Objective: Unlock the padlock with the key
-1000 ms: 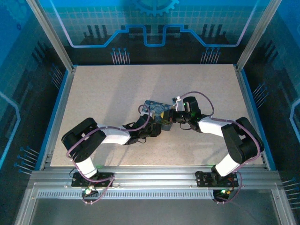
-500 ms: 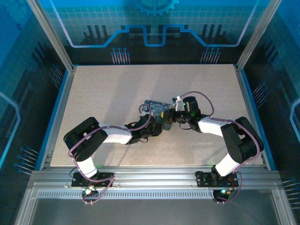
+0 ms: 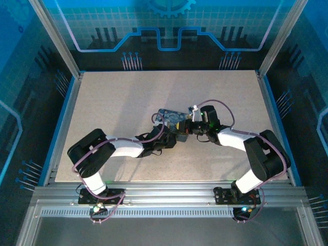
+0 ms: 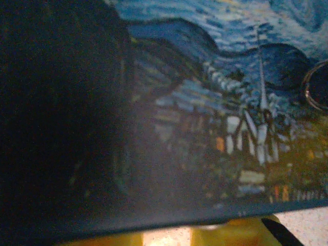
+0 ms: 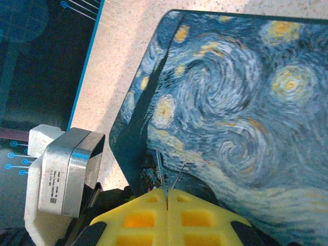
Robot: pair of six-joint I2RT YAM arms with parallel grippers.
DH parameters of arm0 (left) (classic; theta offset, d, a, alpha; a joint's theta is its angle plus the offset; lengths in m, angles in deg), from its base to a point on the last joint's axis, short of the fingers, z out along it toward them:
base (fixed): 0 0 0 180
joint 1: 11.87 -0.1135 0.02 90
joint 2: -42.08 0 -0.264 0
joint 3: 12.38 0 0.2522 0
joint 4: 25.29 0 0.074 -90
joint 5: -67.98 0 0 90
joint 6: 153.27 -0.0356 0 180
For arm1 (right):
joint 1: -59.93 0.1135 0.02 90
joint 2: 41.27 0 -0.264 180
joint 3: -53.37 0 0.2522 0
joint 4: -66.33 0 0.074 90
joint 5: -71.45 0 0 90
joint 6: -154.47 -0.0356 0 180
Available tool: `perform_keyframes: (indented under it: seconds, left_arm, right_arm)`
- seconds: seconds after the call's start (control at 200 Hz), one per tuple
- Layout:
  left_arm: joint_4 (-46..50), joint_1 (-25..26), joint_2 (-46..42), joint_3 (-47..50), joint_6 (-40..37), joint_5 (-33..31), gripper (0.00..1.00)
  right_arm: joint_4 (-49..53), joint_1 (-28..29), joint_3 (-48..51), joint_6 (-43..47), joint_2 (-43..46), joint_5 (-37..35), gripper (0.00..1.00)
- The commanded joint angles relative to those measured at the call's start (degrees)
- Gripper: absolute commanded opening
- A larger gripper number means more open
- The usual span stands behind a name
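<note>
The blue-and-yellow painted tin (image 3: 169,117) lies mid-table with both grippers at it. My right gripper (image 5: 166,190) is shut on the key (image 5: 161,168), a thin metal sliver that sticks out from between the yellow fingertips against the tin (image 5: 241,102). From above, this gripper (image 3: 187,128) meets the tin's right side. My left gripper (image 3: 174,136) reaches in from the near left. Its yellow fingers (image 4: 236,234) stand a little apart, and the tin (image 4: 230,77) hides their tips. A shiny metal loop (image 4: 313,92) shows at that view's right edge. The padlock itself is hidden.
The left wrist's silver camera block (image 5: 69,177) sits close beside the tin's corner. The speckled table (image 3: 113,102) is bordered by a blue rim and aluminium posts (image 3: 54,38), with the arm bases at the near rail.
The left arm has shifted slightly at the tin's near side. The tin and the right gripper have barely moved.
</note>
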Motion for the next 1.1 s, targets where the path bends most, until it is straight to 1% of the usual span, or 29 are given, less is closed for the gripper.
perform_keyframes:
  seconds: [0.0, 0.165, 0.315, 0.485, 0.73, 0.885, 1.096]
  left_arm:
    - [0.48, 0.18, -3.91, 1.18, -0.26, 0.55, 0.22]
    - [2.04, 0.18, -6.55, 1.92, 0.51, 1.59, 0.23]
    - [4.75, 0.08, -8.20, 1.33, 0.92, 2.65, 0.24]
    - [7.44, -0.09, -8.91, 0.04, 1.88, 4.41, 0.24]
    - [8.66, -1.65, -9.58, -0.13, 4.75, 7.79, 0.24]
    - [9.40, -2.45, -10.15, -0.36, 5.85, 8.98, 0.23]
    - [9.52, -3.03, -10.58, -0.52, 7.40, 10.50, 0.23]
  right_arm:
    - [1.11, -0.10, -0.69, 2.34, 3.97, -0.48, 0.05]
    - [1.98, -0.32, 1.69, 5.47, 9.82, -1.45, 0.05]
    - [2.39, -0.37, 6.37, 9.00, 16.66, -3.81, 0.06]
    - [3.05, -0.13, 10.79, 12.96, 21.77, -3.26, 0.06]
    - [-2.03, 2.68, 20.99, 15.68, 28.92, -7.26, 0.06]
    - [-3.44, 6.37, 23.48, 18.03, 28.04, -9.09, 0.06]
    - [-10.37, 9.01, 24.30, 18.19, 19.61, -8.06, 0.05]
